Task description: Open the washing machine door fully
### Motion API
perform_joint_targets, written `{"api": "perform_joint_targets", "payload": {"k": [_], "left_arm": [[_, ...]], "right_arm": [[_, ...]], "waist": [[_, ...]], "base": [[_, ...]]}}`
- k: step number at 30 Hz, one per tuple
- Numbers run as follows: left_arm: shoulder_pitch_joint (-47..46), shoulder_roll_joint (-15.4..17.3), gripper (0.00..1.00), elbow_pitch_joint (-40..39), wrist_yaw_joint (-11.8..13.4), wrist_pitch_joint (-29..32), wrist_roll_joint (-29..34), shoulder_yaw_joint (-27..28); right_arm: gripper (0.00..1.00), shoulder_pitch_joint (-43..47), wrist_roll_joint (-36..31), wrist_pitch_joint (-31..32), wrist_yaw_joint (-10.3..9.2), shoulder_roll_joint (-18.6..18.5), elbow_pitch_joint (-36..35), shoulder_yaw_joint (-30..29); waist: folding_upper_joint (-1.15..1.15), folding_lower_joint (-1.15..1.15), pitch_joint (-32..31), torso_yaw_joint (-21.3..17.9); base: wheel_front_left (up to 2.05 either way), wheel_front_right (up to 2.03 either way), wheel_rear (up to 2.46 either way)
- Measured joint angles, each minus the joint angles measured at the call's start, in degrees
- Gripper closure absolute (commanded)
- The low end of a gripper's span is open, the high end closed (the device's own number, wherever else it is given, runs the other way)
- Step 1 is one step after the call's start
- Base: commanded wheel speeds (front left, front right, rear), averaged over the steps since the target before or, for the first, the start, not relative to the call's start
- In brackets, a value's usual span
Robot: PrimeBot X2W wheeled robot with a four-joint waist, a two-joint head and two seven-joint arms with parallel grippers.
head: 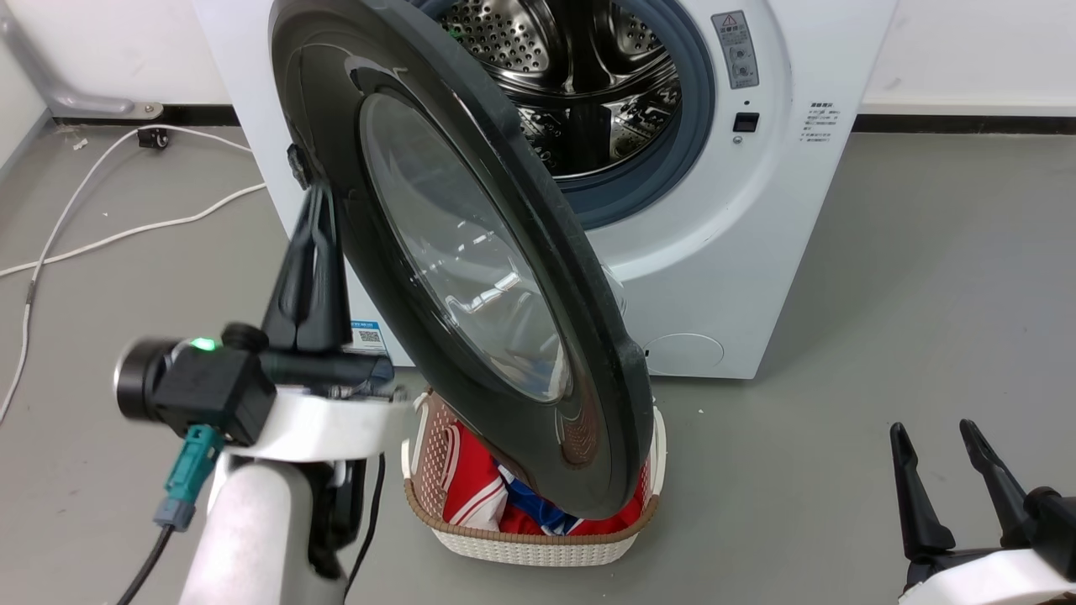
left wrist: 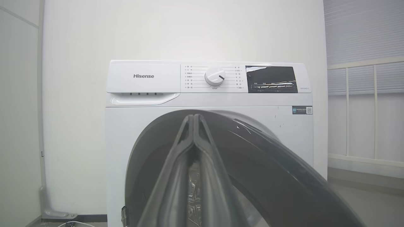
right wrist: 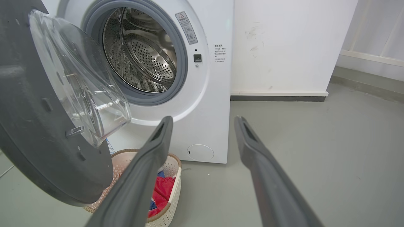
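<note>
The washing machine door (head: pixel 588 277) stands swung out from the white washing machine (head: pixel 714 252), its outer glass face turned to the head camera and its lower rim hanging over a basket. The steel drum (head: pixel 580 76) is exposed. My left gripper (head: pixel 318 197) is shut, fingers pressed together, tips against the door's black outer rim on its left side. From the left wrist, the shut left gripper (left wrist: pixel 193 117) lies along the door (left wrist: pixel 268 164) below the control panel (left wrist: pixel 214 77). My right gripper (head: pixel 933 437) is open and holds nothing, low at the right, away from the door (right wrist: pixel 28 126).
A woven basket (head: pixel 530 546) with red and blue clothes sits on the floor under the door, in front of the machine. White cables (head: pixel 126 227) trail over the grey floor at the left. A white wall stands behind the machine.
</note>
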Motion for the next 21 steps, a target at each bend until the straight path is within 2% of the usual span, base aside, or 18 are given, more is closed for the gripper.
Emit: {"api": "perform_joint_targets", "payload": {"k": [8,15,21], "left_arm": [[-6.1,-0.9,1.00,-7.9,0.2,0.0,0.5,-4.7],[-9.2,-1.3,1.00,-12.4,-0.3,2.9,-3.8,-14.8],[-9.3,-1.4,1.00,-12.7,0.0,7.8,-8.9,-24.3]], "right_arm": [[0.00,0.0,-0.4,0.1,0.00,0.6,-0.1,-0.1],[0.00,0.0,-0.4,0.8,0.00,0.9,-0.4,-0.3],[0.00,0.0,-0.4,1.4,0.00,1.0,-0.4,-0.6]], "waist": [[0.00,0.00,0.1,-0.2],[0.00,0.00,0.9,-0.3],[0.00,0.01,1.3,-0.5]], "base": [[0.00,0.00,0.00],[0.00,0.00,0.00],[0.00,0.00,0.00]]}}
